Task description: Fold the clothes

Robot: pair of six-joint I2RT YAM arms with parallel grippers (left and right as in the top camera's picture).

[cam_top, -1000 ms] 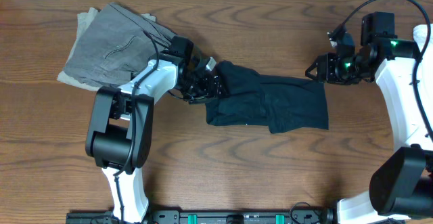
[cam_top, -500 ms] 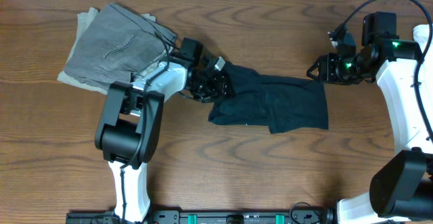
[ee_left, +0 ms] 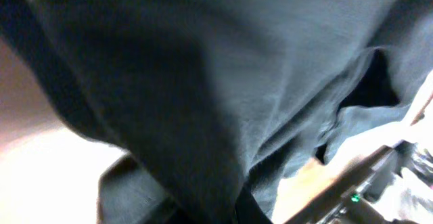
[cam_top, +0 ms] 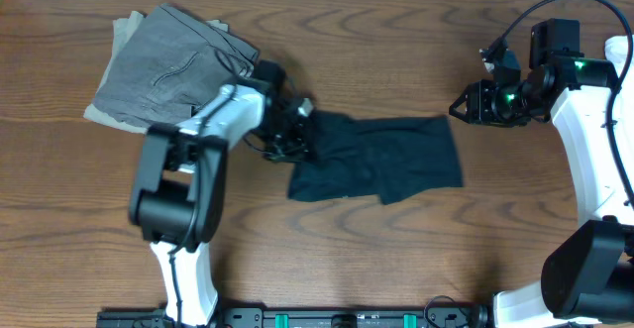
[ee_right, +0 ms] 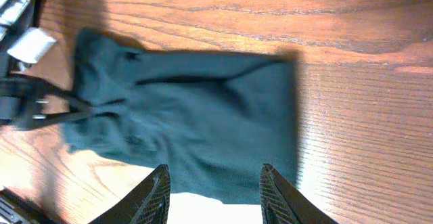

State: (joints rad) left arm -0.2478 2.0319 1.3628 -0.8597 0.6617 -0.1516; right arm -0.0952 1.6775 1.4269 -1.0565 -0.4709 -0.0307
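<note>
Black T-shirt (cam_top: 381, 155) lies mid-table, its long axis running left to right. It has slid slightly leftward, dragged by the left gripper (cam_top: 297, 130), which evidently pinches its bunched left end. Left wrist: cloth fills the view and hides the jaws. Right wrist: the right gripper (ee_right: 213, 175) is spread, empty and clear of the shirt. Folding looks barely begun.

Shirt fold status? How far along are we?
Done: black T-shirt lies doubled into a rough rectangle. In hand: left end effector sits at its bunched left edge, grip hidden; right end effector open, off the cloth. Left: likely another fold and squaring the uneven edges.
</note>
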